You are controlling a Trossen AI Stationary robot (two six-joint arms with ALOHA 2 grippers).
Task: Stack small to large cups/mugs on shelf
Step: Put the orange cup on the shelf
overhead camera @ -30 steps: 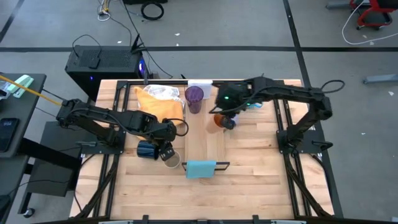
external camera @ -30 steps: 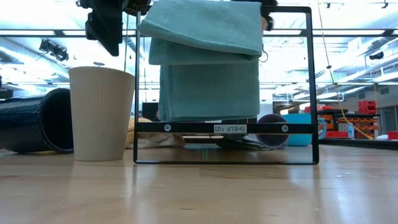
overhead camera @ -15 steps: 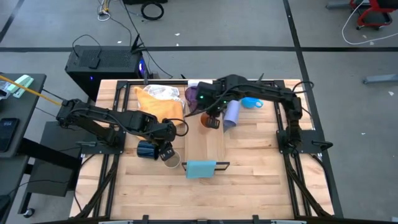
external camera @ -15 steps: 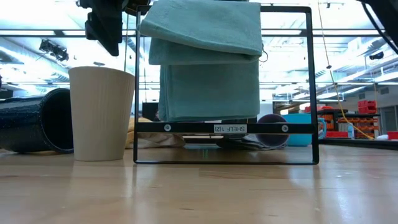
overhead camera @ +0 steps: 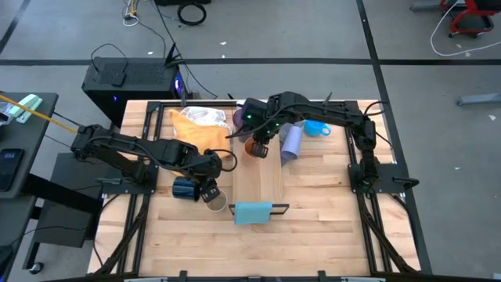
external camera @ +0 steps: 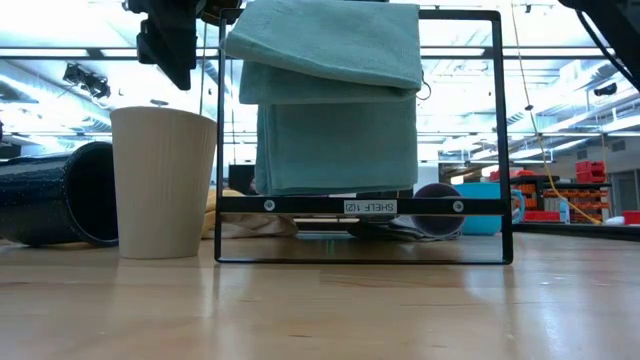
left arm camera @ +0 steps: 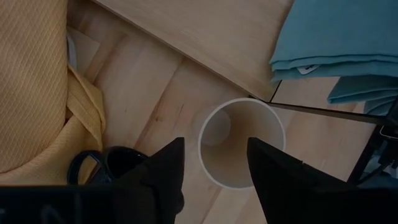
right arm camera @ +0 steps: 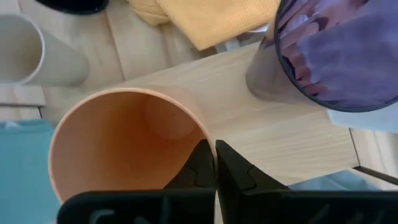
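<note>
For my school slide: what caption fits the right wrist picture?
Right gripper pinches the orange cup's rim beside the purple tumbler.

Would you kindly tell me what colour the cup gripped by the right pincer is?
Orange; the orange cup shows best in the right wrist view.

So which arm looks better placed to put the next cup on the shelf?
The right: its gripper already pinches the orange cup above the shelf, beside the purple tumbler. The left gripper hovers open over the beige cup.

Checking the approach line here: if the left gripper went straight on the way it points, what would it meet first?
Most likely the beige cup: the left gripper hangs open right above the cup's open mouth, fingers either side of the rim. How far above is unclear.
</note>
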